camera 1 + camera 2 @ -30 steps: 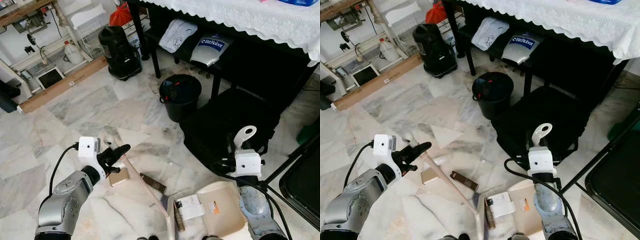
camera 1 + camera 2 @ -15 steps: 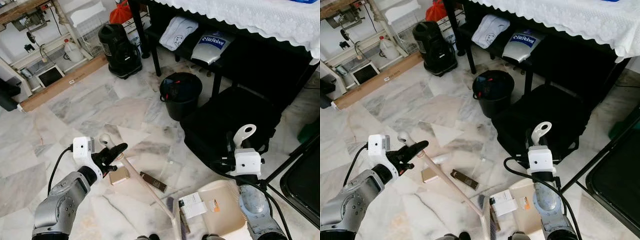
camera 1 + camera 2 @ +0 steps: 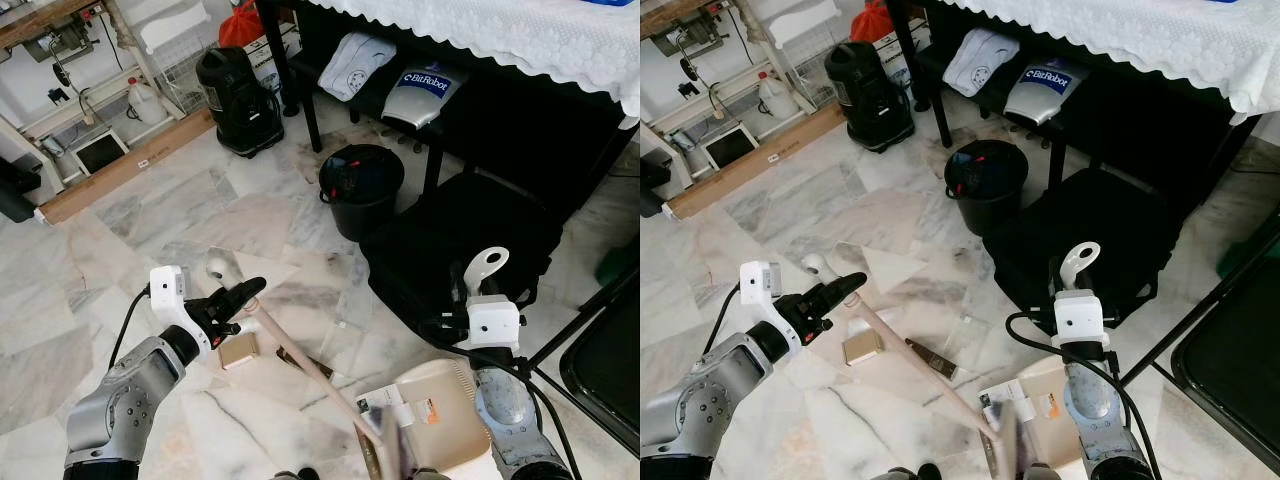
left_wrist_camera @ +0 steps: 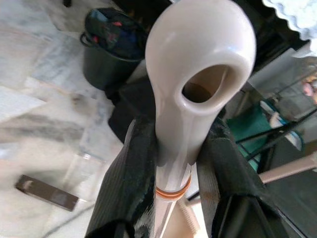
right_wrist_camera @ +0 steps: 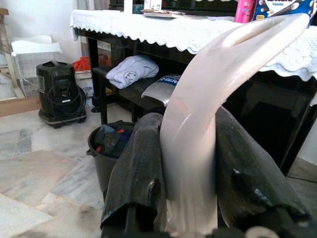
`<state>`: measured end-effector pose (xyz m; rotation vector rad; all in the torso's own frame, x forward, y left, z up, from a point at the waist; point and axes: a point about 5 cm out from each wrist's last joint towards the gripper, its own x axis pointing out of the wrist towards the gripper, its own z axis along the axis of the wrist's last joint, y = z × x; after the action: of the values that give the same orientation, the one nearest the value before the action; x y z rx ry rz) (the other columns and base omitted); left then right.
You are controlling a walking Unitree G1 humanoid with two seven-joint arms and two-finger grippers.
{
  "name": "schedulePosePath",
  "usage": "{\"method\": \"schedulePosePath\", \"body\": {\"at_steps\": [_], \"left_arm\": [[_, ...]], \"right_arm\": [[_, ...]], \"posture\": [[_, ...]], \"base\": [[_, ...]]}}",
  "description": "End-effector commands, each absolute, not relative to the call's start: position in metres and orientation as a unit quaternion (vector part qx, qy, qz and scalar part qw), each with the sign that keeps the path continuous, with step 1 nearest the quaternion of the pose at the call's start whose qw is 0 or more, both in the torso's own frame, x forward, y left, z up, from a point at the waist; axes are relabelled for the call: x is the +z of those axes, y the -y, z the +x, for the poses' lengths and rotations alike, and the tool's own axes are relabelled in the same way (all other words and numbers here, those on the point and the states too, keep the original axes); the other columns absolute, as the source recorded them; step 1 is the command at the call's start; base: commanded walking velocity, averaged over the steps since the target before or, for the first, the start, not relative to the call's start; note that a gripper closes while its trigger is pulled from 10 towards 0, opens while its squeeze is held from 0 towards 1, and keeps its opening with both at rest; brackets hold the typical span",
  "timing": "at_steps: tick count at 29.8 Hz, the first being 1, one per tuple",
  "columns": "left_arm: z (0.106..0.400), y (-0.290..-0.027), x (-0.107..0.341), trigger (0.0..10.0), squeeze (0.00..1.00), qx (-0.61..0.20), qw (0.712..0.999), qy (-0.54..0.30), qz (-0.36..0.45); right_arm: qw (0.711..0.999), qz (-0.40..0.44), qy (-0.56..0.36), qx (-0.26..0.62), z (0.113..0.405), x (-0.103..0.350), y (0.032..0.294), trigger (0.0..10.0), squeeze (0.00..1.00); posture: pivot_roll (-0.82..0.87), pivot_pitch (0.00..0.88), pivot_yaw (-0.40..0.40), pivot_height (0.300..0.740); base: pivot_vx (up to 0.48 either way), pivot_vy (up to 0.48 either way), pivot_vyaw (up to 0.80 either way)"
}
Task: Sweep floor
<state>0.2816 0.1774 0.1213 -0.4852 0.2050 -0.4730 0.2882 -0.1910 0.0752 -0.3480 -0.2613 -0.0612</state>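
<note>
Left gripper (image 3: 240, 297) clamped on broom handle (image 3: 300, 355), bristles toward 5 o'clock. Right gripper (image 3: 482, 290) clamped on dustpan handle (image 5: 208, 119). Both likely light, stiff, slick plastic; hold near ends.

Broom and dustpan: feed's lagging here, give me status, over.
Left gripper shut on broom handle. Right gripper shut on dustpan handle, dustpan by broom head. Brown wrapper, tan card on floor.
</note>
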Motion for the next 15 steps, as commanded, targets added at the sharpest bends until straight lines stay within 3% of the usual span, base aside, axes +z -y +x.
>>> {"method": "schedulePosePath", "body": {"at_steps": [1, 6, 9, 15], "left_arm": [[0.278, -0.177, 0.122, 10.0, 0.00, -0.244, 0.931, -0.102, -0.252], [0.281, -0.181, 0.124, 10.0, 0.00, -0.214, 0.943, -0.082, -0.241], [0.288, -0.196, 0.139, 10.0, 0.00, -0.152, 0.965, -0.027, -0.213], [0.288, -0.213, 0.163, 10.0, 0.00, -0.128, 0.976, 0.021, -0.178]], "right_arm": [[0.984, -0.150, 0.089, -0.023, 0.280, 0.057, 0.182, 10.0, 0.00], [0.985, -0.148, 0.089, -0.023, 0.281, 0.057, 0.182, 10.0, 0.00], [0.985, -0.148, 0.090, -0.023, 0.281, 0.057, 0.182, 10.0, 0.00], [0.985, -0.148, 0.089, -0.025, 0.281, 0.057, 0.183, 10.0, 0.00]], "posture": [[0.01, 0.209, 0.205, 0.740], [0.01, 0.208, 0.206, 0.740], [0.01, 0.205, 0.206, 0.740], [0.01, 0.205, 0.209, 0.740]], "base": [[0.000, 0.000, 0.00], [0.000, 0.000, 0.00], [0.000, 0.000, 0.00], [0.000, 0.000, 0.00]]}}
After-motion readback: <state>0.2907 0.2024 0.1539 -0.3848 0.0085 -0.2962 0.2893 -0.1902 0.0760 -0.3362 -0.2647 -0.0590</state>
